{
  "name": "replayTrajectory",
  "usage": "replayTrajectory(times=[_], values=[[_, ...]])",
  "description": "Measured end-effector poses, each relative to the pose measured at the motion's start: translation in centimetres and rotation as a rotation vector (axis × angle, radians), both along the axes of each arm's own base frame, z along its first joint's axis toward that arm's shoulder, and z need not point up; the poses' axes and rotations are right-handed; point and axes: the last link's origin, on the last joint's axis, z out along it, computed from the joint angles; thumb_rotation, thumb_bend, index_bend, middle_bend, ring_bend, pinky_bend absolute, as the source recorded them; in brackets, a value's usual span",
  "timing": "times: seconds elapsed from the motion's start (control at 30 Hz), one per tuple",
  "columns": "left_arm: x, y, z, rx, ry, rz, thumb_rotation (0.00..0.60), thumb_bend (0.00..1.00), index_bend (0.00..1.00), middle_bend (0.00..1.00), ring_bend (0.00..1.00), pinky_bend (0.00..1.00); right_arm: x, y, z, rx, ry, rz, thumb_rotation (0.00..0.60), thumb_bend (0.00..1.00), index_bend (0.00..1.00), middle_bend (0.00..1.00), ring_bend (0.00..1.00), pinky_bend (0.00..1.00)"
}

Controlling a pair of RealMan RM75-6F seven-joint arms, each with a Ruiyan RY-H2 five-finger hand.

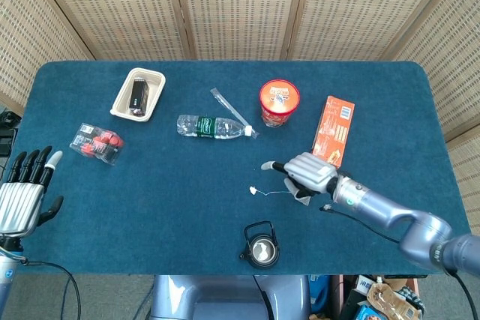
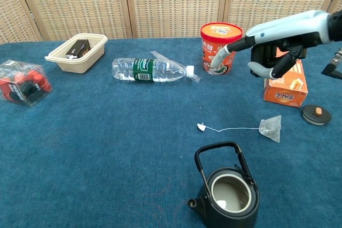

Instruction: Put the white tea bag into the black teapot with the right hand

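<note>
Right hand [image 2: 278, 52] is held nearly closed above the tea bag [image 2: 270, 127], fingers mostly curled, nothing gripped.

Nearest, the black teapot [image 2: 227, 191] is seen lidless with its handle upright; just beyond it the tea bag lies flat on the blue table [image 2: 107, 148], its thin string [image 2: 232, 128] run out leftward to a small tag [image 2: 201, 127]. The teapot lid [image 2: 316, 114] is set apart by the orange box [image 2: 285, 75], with the red cup [image 2: 220, 47] farther back. Left hand [image 1: 21, 200] is kept open at the table edge. A flat, flimsy bag may be missed or pushed along the cloth, and a trailing string could be snagged on the handle.
</note>
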Motion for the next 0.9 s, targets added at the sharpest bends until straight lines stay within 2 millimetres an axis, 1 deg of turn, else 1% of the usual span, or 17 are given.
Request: replayTrajectory(times=[0.2, 0.5, 0.9], values=[[0.0, 0.1, -0.1, -0.003, 0.0, 0.008, 0.6, 0.37, 0.03, 0.0, 0.0, 0.0, 1.0, -0.4, -2.5, 0.074, 0.068, 0.022, 0.6, 0.94, 0.18, 0.97, 0.98, 1.0], [-0.7, 0.0, -0.4, -0.011, -0.003, 0.037, 0.6, 0.37, 0.03, 0.0, 0.0, 0.0, 1.7, -0.8, -5.2, 0.138, 0.139, 0.033, 0.6, 0.94, 0.18, 0.97, 0.98, 1.0], [-1.2, -0.1, -0.5, -0.012, -0.008, 0.05, 0.6, 0.37, 0.03, 0.0, 0.0, 0.0, 2.1, -0.9, -7.6, 0.18, 0.186, 0.041, 0.6, 0.94, 0.18, 0.97, 0.98, 1.0]])
